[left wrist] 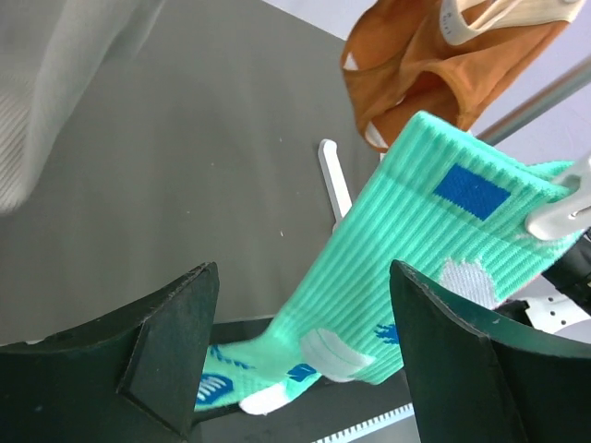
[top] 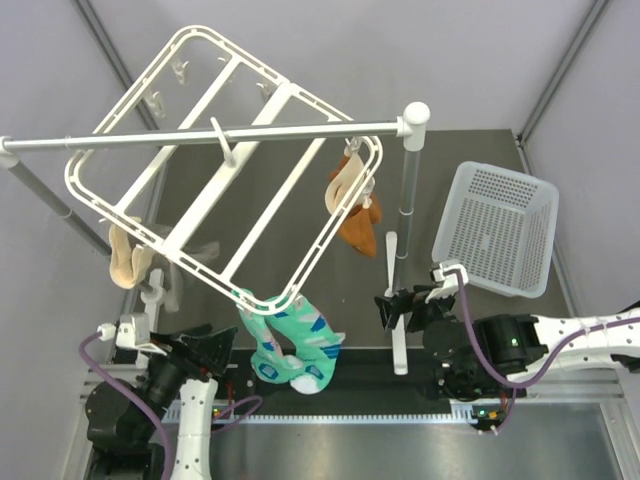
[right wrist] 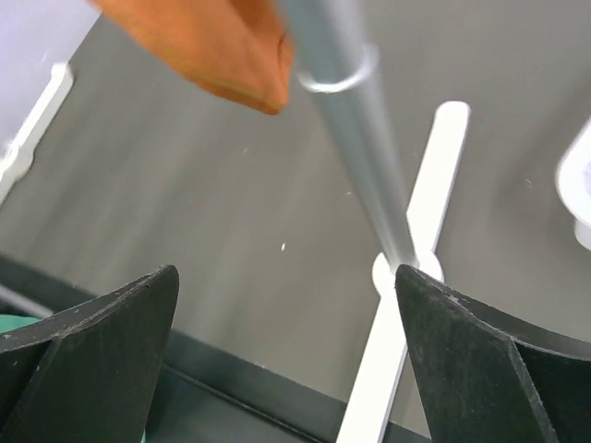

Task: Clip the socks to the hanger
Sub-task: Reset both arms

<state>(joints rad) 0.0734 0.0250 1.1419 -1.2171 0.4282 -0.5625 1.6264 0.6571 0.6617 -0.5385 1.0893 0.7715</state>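
Note:
The white hanger hangs tilted from the grey rail. Teal socks with blue and white patches dangle from a clip at its near corner, their toes low over the table's front edge. My left gripper stands open just left of them. In the left wrist view one sock slants down beyond the open left gripper, untouched by either finger, and a white clip pinches its cuff. My right gripper stands open to the socks' right; in its wrist view the right gripper holds nothing.
An orange sock hangs clipped at the hanger's right corner and a beige sock at its left. The grey rail rests on a post with a white foot. A white perforated basket sits at the right.

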